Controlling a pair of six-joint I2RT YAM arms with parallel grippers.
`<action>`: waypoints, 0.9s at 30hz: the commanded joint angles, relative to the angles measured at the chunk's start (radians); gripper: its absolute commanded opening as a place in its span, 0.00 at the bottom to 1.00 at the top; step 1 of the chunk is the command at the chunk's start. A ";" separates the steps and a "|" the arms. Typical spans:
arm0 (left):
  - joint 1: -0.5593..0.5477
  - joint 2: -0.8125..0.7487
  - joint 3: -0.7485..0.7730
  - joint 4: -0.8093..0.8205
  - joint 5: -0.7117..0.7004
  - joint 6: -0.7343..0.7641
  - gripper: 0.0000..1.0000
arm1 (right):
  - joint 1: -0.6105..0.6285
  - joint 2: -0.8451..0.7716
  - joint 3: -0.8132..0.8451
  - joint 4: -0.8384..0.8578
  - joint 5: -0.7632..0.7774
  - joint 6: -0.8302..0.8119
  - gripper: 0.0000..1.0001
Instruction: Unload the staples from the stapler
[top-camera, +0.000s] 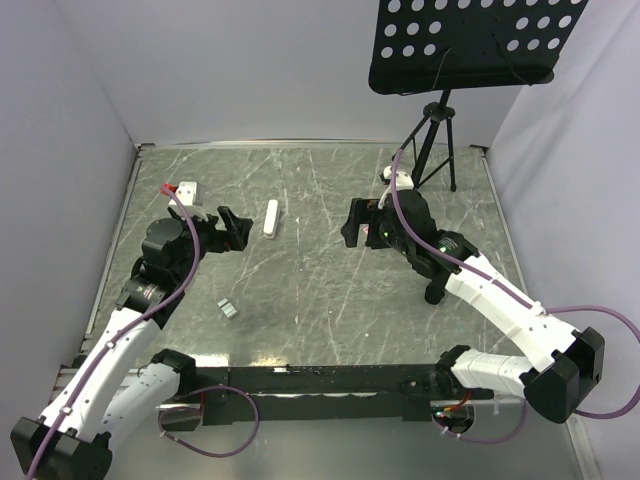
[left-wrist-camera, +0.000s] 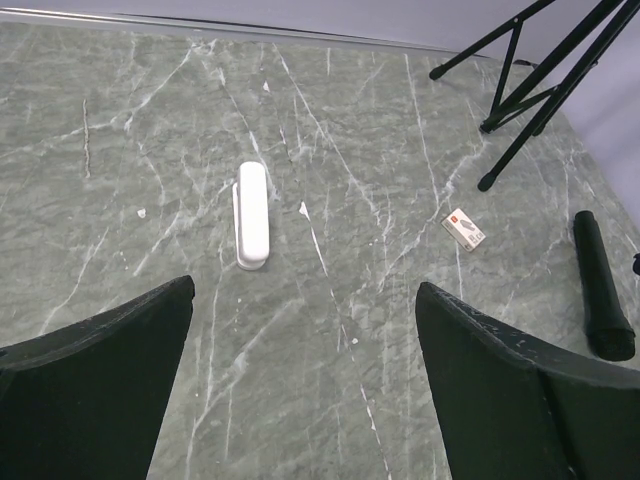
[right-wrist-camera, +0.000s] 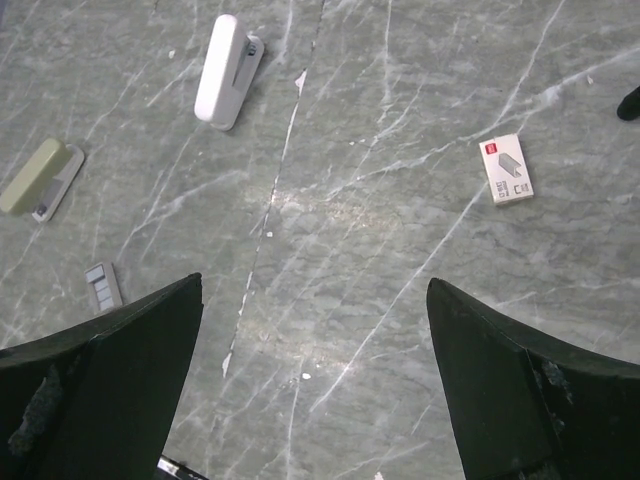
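The veined grey-green table (top-camera: 330, 300) is mostly bare. We see the stapler (top-camera: 271, 219) lying flat, with the left gripper (top-camera: 232, 228) well above the table on one side and the right gripper (top-camera: 352, 224) farther off on the opposite side. Both have fingers spread wide and empty. The staples (top-camera: 228, 308) lie nearer the bases than the stapler, possibly already out. A one-sided pinch could skid the slim stapler away.
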 joint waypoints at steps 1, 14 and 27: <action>-0.003 0.013 0.007 0.025 -0.005 -0.009 0.97 | 0.000 -0.013 0.012 0.004 0.028 0.001 1.00; -0.002 0.187 0.100 -0.076 -0.249 -0.147 0.97 | 0.000 -0.056 -0.027 0.041 0.005 -0.013 1.00; -0.003 0.890 0.516 -0.133 -0.070 -0.137 0.76 | 0.000 -0.171 -0.111 0.081 -0.021 0.007 1.00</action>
